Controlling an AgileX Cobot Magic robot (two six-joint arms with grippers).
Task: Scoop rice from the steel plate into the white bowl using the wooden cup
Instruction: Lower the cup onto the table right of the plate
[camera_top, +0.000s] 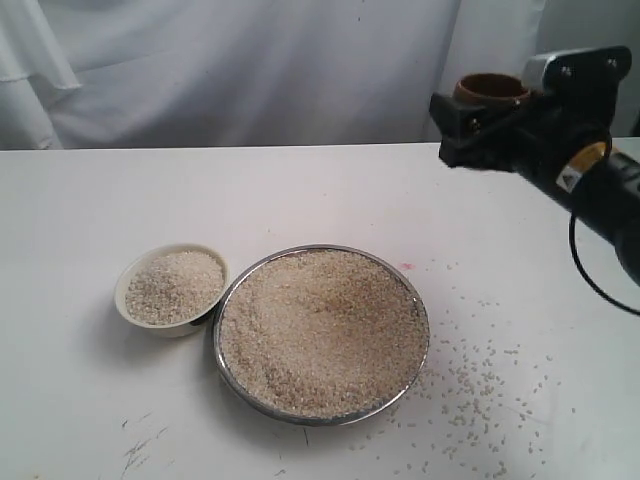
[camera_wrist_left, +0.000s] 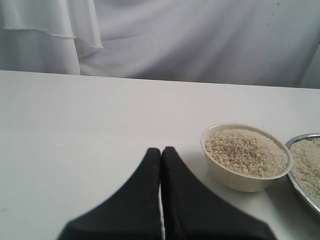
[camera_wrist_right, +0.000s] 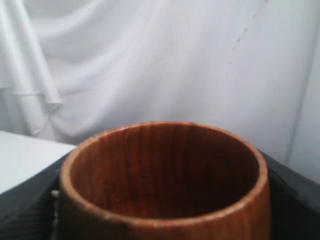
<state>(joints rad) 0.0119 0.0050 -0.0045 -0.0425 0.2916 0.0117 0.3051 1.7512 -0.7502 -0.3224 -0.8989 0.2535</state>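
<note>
Empty wooden cup (camera_top: 492, 90) is clamped aloft in right jaws; left jaws are pressed together. A set-down on the table is needed.

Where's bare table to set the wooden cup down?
Bare: the wide strip of table between the curtain and the white bowl and steel plate; also left of the bowl in the exterior view. Crowded: bowl and plate sit almost rim to rim; loose rice litters the table right of the plate.
</note>
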